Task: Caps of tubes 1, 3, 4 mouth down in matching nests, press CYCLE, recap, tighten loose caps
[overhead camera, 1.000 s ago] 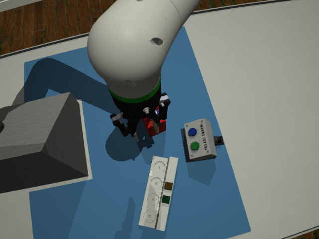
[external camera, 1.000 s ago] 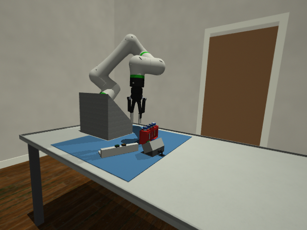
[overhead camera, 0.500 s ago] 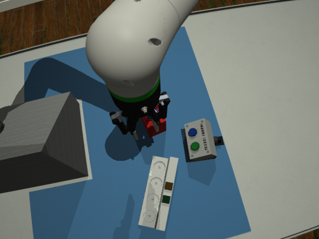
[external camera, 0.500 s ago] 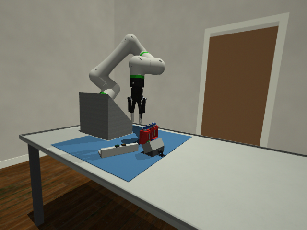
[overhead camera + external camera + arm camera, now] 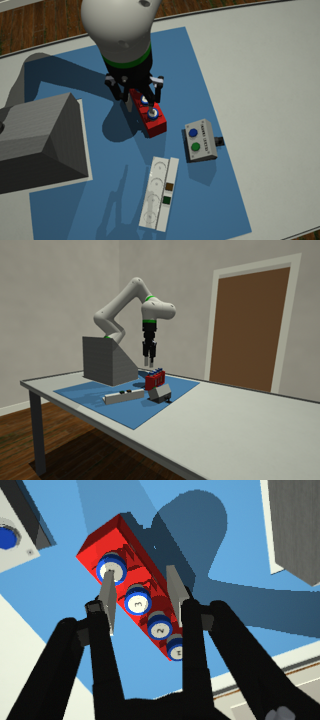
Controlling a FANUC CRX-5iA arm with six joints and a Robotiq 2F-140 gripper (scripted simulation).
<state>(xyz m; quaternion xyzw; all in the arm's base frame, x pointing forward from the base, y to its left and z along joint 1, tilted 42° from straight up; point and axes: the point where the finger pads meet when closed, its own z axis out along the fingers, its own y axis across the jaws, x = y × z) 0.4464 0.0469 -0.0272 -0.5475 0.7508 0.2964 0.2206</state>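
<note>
Pincer (image 5: pixel 142 600) hangs partly spread and pinching nothing above the red decapping station (image 5: pixel 157 127) on the desk (image 5: pixel 258 77).
All four caps sit on their tubes; the nests of the cap tray (image 5: pixel 173 165) look bare. Judged: centre over one cap (image 5: pixel 138 601), descend straight, clamp squarely before turning.

Tube 1's cap (image 5: pixel 175 647) (gripper-hidden partly)
</note>
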